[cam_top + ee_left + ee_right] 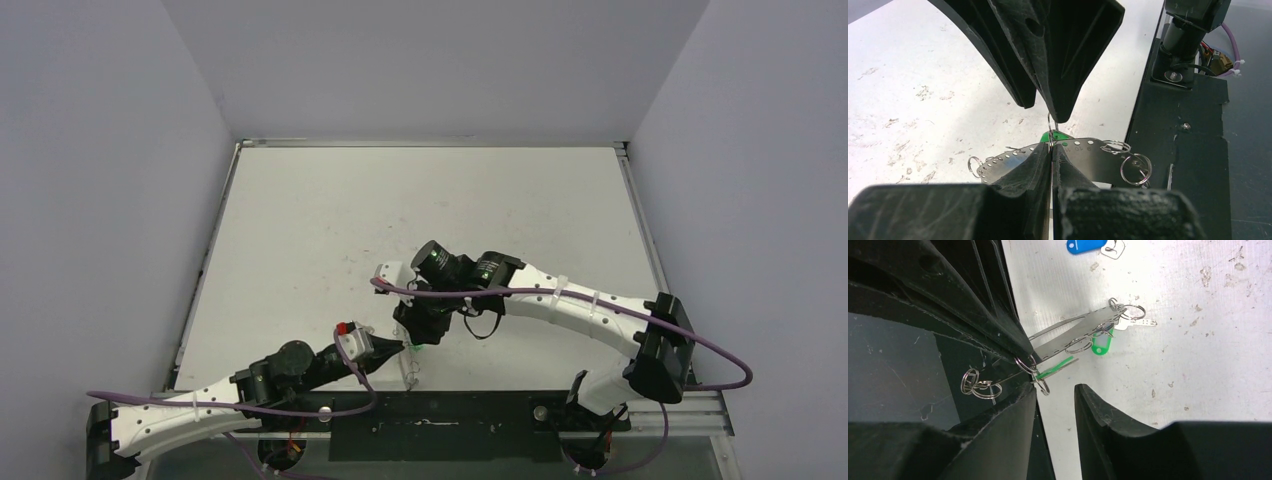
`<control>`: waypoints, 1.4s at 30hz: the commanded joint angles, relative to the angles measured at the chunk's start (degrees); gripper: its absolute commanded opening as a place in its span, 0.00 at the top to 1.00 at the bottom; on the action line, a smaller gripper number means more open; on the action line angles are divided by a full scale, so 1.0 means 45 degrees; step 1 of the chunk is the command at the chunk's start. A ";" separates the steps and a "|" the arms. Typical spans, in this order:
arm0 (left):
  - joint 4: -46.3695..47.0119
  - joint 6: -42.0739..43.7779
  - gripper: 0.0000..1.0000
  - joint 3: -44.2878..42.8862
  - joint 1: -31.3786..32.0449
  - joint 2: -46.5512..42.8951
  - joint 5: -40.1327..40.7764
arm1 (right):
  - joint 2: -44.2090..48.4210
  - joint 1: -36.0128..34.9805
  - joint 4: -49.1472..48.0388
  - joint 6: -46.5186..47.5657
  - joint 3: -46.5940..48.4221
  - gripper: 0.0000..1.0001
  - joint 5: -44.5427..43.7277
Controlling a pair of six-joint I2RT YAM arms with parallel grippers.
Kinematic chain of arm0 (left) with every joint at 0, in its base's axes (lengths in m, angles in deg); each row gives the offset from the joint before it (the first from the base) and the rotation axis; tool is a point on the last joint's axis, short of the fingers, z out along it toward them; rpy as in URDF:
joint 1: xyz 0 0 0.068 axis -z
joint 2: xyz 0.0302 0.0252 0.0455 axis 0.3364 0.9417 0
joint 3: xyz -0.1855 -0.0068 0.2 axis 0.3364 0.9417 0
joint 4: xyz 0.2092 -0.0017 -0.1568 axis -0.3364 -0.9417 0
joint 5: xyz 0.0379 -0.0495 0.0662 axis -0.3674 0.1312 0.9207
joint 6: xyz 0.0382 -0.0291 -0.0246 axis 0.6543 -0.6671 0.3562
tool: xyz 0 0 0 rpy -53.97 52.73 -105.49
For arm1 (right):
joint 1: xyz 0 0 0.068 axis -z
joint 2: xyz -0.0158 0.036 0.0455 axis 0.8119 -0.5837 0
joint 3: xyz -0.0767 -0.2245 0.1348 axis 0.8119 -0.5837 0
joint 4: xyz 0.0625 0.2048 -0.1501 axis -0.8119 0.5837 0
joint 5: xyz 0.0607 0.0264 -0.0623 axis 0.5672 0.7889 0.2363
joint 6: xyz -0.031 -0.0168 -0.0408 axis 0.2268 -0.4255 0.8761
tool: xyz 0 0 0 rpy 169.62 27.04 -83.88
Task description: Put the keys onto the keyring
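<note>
One keyring (1075, 332) can be seen, more a thin perforated metal band than a wire hoop. It's held up off the table (1198, 390) near the front edge, right between the two grippers. Three keys can be counted in the right wrist view, two green and one blue. One green key (1102, 345) is hung from the band by a small ring, with its silver blade sticking out sideways. The second green key (1055, 367) is seen edge-on just beside the pinch point, and whether it's actually threaded on can't be told. The blue key (1085, 245) is lying flat on the table, well apart from the band. Small split rings (1136, 168) are dotted along the rim, at least five of them. The left gripper (1051, 150) is clamped tight on the band's rim, fingers pressed together with the metal between them. The right gripper (1055, 392) is parted, with a clear gap between its fingers and nothing held. Its tips are poised just above the left one's pinch. A black base plate (1198, 150) is set along the table's near edge, and purple cables (400, 290) are looped over the arms.
</note>
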 commanded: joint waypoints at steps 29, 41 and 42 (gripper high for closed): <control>0.0922 -0.0154 1.00 -0.0020 -0.0018 -0.0159 0.0274 | -0.0051 0.0179 -0.1195 0.0259 -0.1080 1.00 0.1072; 0.0772 -0.0079 1.00 -0.0097 -0.0023 -0.0198 0.0193 | 0.2697 0.0180 -0.3055 0.2152 -0.2820 0.49 0.1798; 0.0761 -0.0073 1.00 -0.0117 -0.0018 -0.0198 0.0182 | 0.2967 0.0201 -0.3338 0.2213 -0.2993 0.49 0.1825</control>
